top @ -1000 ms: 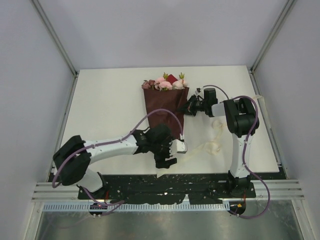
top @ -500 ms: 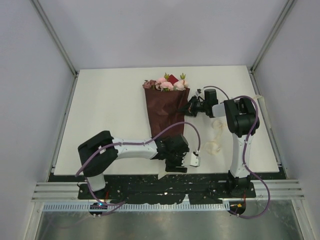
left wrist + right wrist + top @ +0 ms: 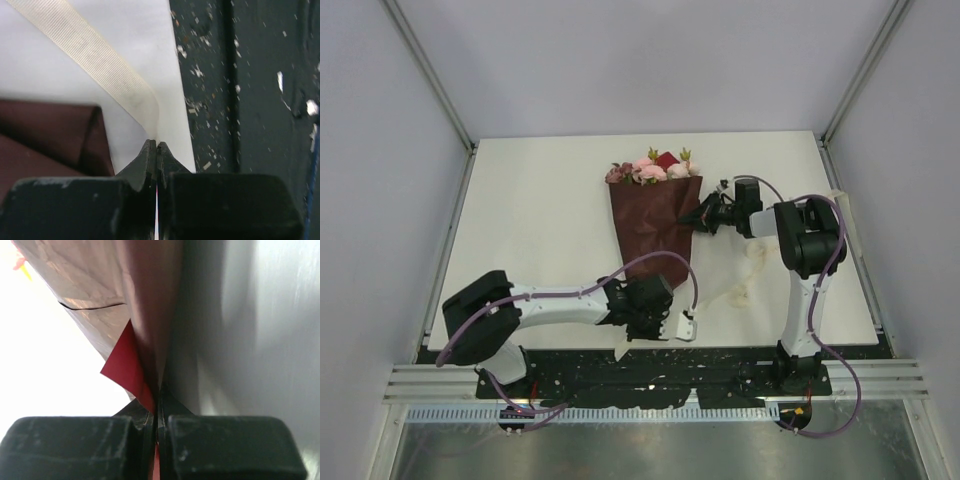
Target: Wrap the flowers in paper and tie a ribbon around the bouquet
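The bouquet (image 3: 654, 218) lies in the middle of the table, a cone of dark maroon paper (image 3: 150, 310) with pink flowers (image 3: 650, 169) and green leaves at its far, wide end. My right gripper (image 3: 701, 216) (image 3: 159, 390) is shut on the paper's right edge, where the red inner side shows. The cream ribbon (image 3: 750, 262) lies curled to the right of the cone, and one strand (image 3: 100, 60) runs to my left gripper (image 3: 635, 338) (image 3: 157, 144). That gripper is shut on the ribbon at the table's near edge, beside the cone's narrow end (image 3: 50, 135).
The white table (image 3: 530, 230) ends just on the near side of my left gripper at a dark, speckled base plate (image 3: 250, 100). Grey walls and frame posts (image 3: 430, 80) enclose the table on three sides.
My left gripper was open and has shut on the ribbon. The left arm swung right, then back left along the near edge. The right gripper keeps its hold on the paper.
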Controlling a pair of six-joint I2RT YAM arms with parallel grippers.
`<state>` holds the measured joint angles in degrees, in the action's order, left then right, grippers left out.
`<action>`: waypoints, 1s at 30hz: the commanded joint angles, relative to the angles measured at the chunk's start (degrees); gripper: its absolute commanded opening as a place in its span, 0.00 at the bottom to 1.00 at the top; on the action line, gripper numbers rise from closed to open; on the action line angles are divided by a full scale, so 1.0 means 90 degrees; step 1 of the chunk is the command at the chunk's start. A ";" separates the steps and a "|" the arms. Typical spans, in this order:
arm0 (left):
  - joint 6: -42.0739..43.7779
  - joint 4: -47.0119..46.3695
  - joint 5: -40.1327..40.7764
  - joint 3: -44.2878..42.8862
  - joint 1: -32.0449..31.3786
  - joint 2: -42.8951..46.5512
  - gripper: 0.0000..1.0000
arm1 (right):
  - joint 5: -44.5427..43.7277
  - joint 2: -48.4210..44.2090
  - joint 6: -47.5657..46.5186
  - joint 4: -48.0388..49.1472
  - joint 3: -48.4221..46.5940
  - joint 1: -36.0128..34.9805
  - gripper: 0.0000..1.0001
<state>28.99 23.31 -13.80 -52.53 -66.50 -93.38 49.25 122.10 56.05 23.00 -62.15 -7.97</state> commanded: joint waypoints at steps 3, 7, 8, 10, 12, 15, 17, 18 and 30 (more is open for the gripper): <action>0.0489 0.0924 0.0020 0.0456 0.0064 0.1068 0.00 | 0.0318 -0.0432 0.1104 0.0675 0.0147 0.0172 0.06; 0.1035 0.1462 0.0322 0.0573 0.0103 0.0982 0.00 | 0.0386 -0.0500 0.1719 0.0949 0.0255 0.0221 0.06; 0.1220 0.1550 0.0429 0.0631 0.0152 0.0933 0.00 | 0.0387 -0.0520 0.1799 0.0950 0.0275 0.0221 0.06; 0.1445 0.1482 0.0703 0.0817 0.0298 0.0923 0.00 | 0.0406 -0.0569 0.2111 0.1096 0.0353 0.0221 0.06; 0.1563 0.1453 0.0762 0.0895 0.0493 0.0894 0.00 | 0.0426 -0.0608 0.2452 0.1252 0.0441 0.0221 0.05; 0.1457 0.1550 0.0792 0.0711 0.0952 0.0718 0.00 | 0.0504 -0.0696 0.2755 0.1262 0.0557 0.0211 0.06; 0.1330 0.1638 0.0772 0.0496 0.1400 0.0630 0.00 | 0.0582 -0.0744 0.2863 0.1262 0.0616 0.0211 0.05; 0.1310 0.1667 0.0811 0.0428 0.1654 0.0582 0.00 | 0.0659 -0.0745 0.2873 0.1243 0.0617 0.0221 0.05; 0.1885 0.2487 0.1279 -0.0412 0.5042 0.0687 0.00 | 0.0895 -0.0580 0.1148 -0.0415 0.0100 0.0211 0.05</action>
<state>42.81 39.75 -3.73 -52.21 -29.58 -89.93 55.64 118.74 75.53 26.50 -57.25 -5.98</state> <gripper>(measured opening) 0.009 0.062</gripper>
